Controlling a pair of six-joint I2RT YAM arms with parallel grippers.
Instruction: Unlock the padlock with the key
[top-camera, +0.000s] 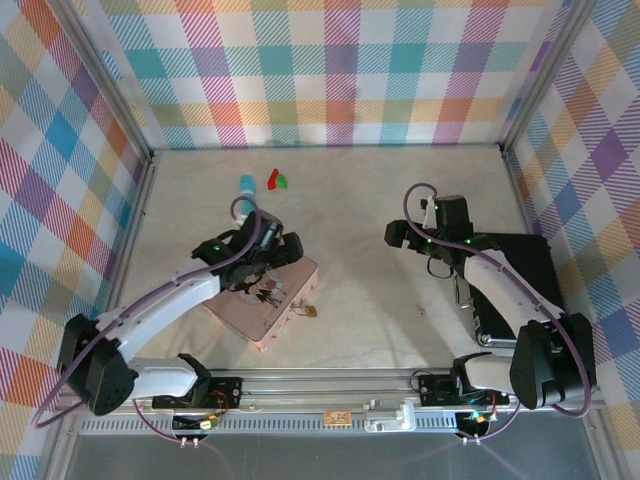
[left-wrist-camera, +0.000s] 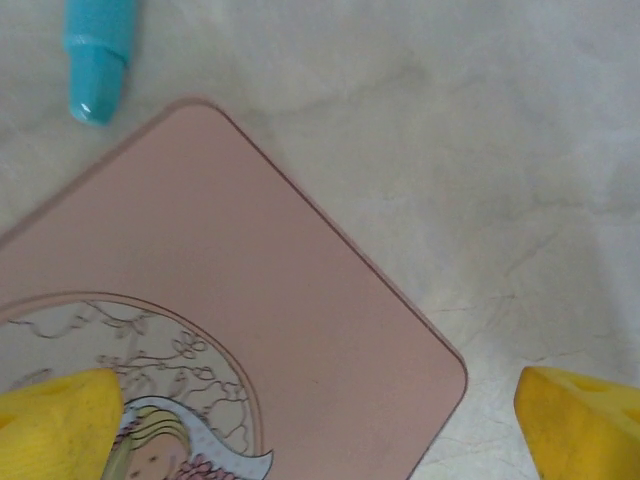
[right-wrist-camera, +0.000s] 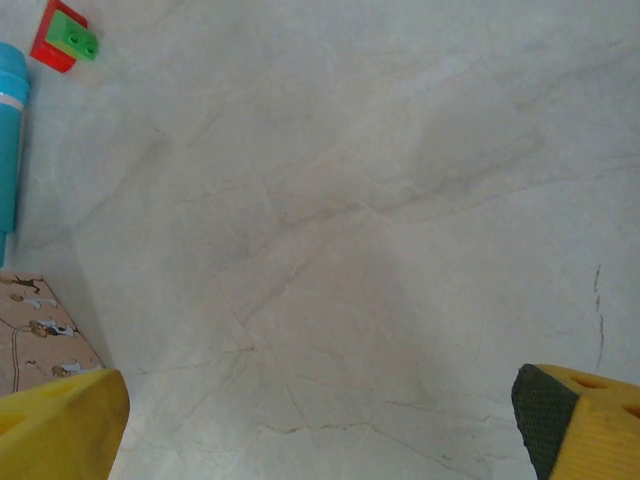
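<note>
Item 1. Padlock (top-camera: 311, 312): a brass speck in the overhead view, at the right-hand edge of the pink box (top-camera: 262, 322), on the side towards my right arm. I cannot tell whether it touches the box or lies just beside it. It is too small to read its long axis, which way the shackle points, or whether the shackle is closed.

Item 2. Key: I cannot make it out as a separate piece. There is a thin pale sliver next to the padlock, but it is too blurred to name.

Item 3. Left gripper (left-wrist-camera: 320, 432): the fingers are spread wide, and only the yellow tips (left-wrist-camera: 60, 425) show, cut off at the bottom corners of the wrist view. It holds nothing and hangs over the box lid (left-wrist-camera: 300, 300). One tip sits above the printed cartoon figure, the other above bare table. From overhead my arm covers much of the lid.

Item 4. Right gripper (right-wrist-camera: 320, 430): also spread and holding nothing, over bare table (right-wrist-camera: 380, 200), well apart from the padlock. A patterned box corner (right-wrist-camera: 35, 320) sits at this view's left margin.

Item 5. Turquoise cylinder (top-camera: 245, 183): it lies beyond the box, its tip (left-wrist-camera: 98, 60) near the lid's far corner, and is cropped in the right wrist view (right-wrist-camera: 8, 140).

Item 6. Red-and-green block (top-camera: 277, 181): just beside the cylinder. Its studs show up close (right-wrist-camera: 65, 35).
</note>
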